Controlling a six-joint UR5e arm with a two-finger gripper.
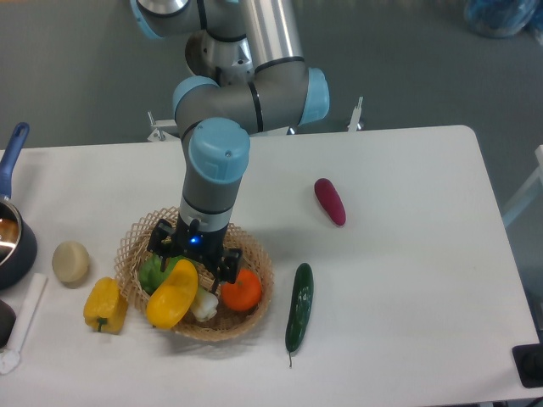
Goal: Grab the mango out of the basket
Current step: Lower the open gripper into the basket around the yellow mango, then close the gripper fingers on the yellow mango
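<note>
The mango (172,298) is a smooth yellow oval with an orange tinge, tilted over the left front of the round wicker basket (251,315). My gripper (188,270) points down at a slant over the basket and sits right at the mango's upper end. Its fingers are spread open, not closed on the mango. A round orange (241,291), a green pepper (155,273) and a small white item (204,307) also lie in the basket.
A yellow bell pepper (104,305) lies left of the basket, a pale round item (70,262) beyond it. A dark pot with a blue handle (12,229) stands at the left edge. A cucumber (299,307) and a purple-red eggplant (330,202) lie to the right.
</note>
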